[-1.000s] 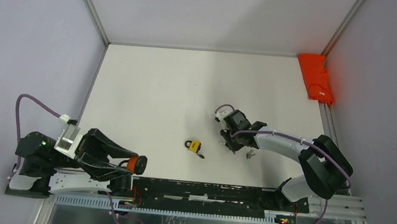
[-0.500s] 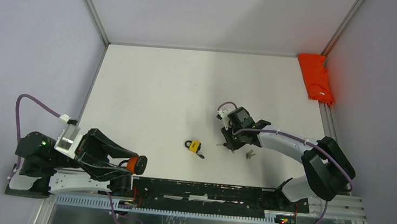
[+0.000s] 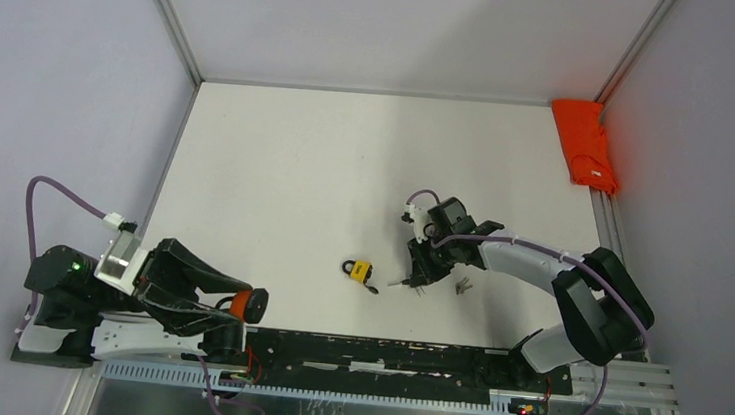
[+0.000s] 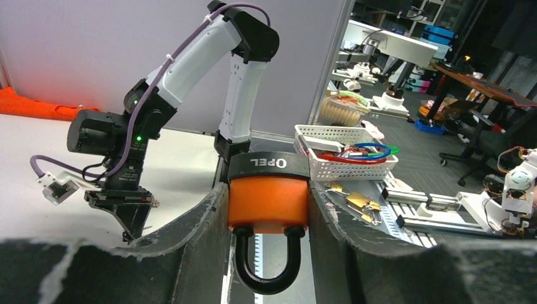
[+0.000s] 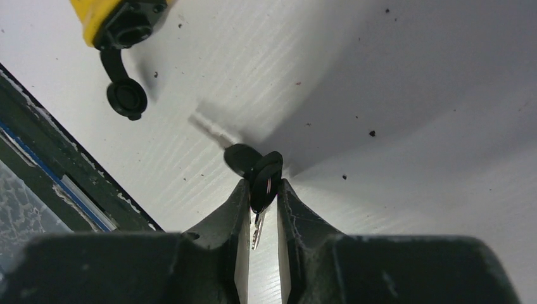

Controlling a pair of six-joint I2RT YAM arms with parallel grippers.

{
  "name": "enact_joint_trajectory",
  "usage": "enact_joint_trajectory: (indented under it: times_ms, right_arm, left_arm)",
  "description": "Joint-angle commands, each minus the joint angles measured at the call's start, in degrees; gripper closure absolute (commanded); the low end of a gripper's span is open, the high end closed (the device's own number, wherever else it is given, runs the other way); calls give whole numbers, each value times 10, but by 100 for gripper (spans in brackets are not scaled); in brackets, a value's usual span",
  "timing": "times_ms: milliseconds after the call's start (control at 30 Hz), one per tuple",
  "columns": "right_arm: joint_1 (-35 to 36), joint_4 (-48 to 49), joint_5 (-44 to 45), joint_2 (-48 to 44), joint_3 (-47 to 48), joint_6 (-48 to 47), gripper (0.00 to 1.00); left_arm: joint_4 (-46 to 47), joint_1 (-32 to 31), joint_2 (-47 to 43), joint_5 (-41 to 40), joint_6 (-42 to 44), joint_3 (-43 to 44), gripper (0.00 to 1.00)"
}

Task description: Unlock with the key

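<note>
My right gripper (image 5: 261, 190) has just pinched the key (image 5: 243, 158) and edged toward the yellow padlock (image 3: 360, 268), my left gripper (image 4: 266, 191) clamping the orange padlock (image 4: 268, 208), and regripping the key looks next.

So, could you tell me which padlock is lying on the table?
The yellow padlock, free on the table; the orange padlock sits in the left gripper.

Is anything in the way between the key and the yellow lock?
Nothing visible. Only bare table lies between the key in the right gripper and the yellow padlock; its black cap dangles close by.
</note>
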Motion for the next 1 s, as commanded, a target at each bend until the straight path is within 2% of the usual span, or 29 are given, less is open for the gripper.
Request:
enact_joint_trajectory:
  times_ms: [0, 100, 233, 367, 500, 667, 867, 967]
  right_arm:
    - [-3, 0, 5, 3, -4, -4, 96]
    - [-3, -18, 31, -5, -2, -25, 95]
    - [1, -30, 54, -26, -3, -47, 89]
    - [24, -46, 98, -30, 5, -64, 73]
    - [51, -52, 129, -18, 12, -75, 64]
    - [89, -61, 180, 1, 28, -84, 60]
    - [108, -58, 190, 12, 38, -86, 58]
    - [115, -59, 199, 13, 42, -103, 53]
  left_arm:
    - [44, -3, -15, -9, 19, -2, 98]
    - [43, -4, -18, -11, 19, -1, 98]
    - [43, -3, -21, -16, 20, -3, 98]
    - [43, -3, -20, -16, 21, -4, 98]
    - [43, -3, -18, -16, 23, -3, 98]
    - [44, -4, -18, -14, 21, -4, 98]
    - [43, -3, -18, -17, 21, -4, 98]
    - [43, -4, -18, -18, 22, -4, 98]
